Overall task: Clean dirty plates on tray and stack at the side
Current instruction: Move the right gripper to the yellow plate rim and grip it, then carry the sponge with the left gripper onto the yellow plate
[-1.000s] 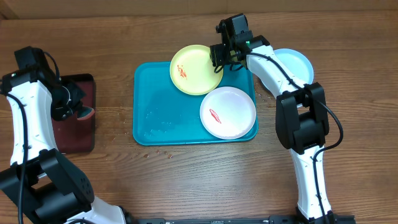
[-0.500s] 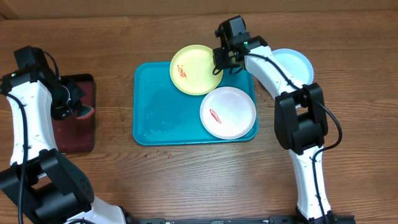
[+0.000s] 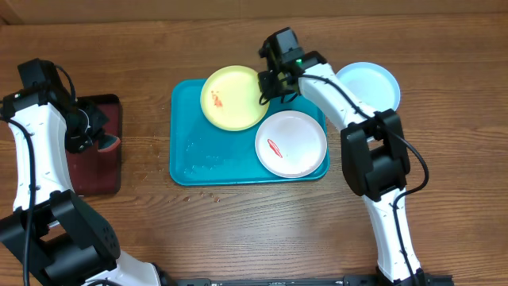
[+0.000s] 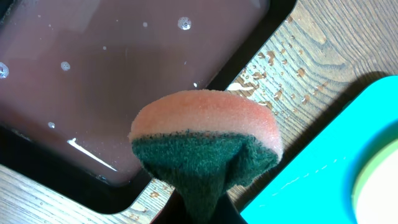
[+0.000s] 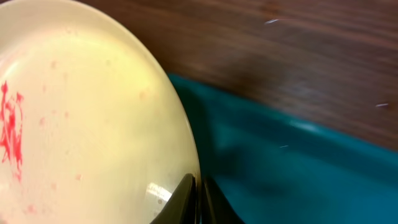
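While a sponge [image 4: 205,143] was clamped in the left gripper [image 3: 99,141], the yellow-green plate [image 3: 230,97] was pinched at its rim by the right gripper [image 3: 267,85] at the turquoise tray's [image 3: 198,163] far edge.

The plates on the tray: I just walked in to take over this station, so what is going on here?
The right hand is shut on the rim of the yellow-green plate, which carries red smears and sits at the back of the turquoise tray. The left hand holds a sponge over the edge of the wet maroon tray, off to the side. A white plate with a red smear lies on the turquoise tray. A light blue plate lies off it, on the table.
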Tool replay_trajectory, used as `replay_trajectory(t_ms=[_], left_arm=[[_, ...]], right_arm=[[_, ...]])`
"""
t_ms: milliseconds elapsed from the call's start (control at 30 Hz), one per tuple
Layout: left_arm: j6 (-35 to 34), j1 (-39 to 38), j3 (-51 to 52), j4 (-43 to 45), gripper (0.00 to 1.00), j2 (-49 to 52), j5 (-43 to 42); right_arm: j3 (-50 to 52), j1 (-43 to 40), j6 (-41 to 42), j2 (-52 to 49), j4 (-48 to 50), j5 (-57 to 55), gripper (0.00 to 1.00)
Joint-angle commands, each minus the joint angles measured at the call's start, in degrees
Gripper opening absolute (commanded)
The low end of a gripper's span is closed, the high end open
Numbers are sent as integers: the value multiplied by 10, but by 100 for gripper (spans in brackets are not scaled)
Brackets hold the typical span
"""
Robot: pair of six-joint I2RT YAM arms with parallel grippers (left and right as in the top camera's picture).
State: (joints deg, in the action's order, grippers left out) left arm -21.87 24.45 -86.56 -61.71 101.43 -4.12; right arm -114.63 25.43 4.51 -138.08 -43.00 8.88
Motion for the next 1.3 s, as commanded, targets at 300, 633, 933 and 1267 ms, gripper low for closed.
replay_trajectory(t_ms=[300, 633, 933, 1267], left_arm=[[22, -5, 3, 0, 4, 5, -19], [27, -5, 3, 0, 4, 5, -47], [72, -23, 3, 1, 4, 5, -126], [70, -113, 3, 14, 4, 5, -124]], right_arm=[[-1, 64, 16, -13, -17, -14, 13], [-1, 64, 17, -41, -22, -11, 19], [-1, 71, 60, -41, -37, -11, 4], [-1, 71, 139, -41, -100, 33, 4]])
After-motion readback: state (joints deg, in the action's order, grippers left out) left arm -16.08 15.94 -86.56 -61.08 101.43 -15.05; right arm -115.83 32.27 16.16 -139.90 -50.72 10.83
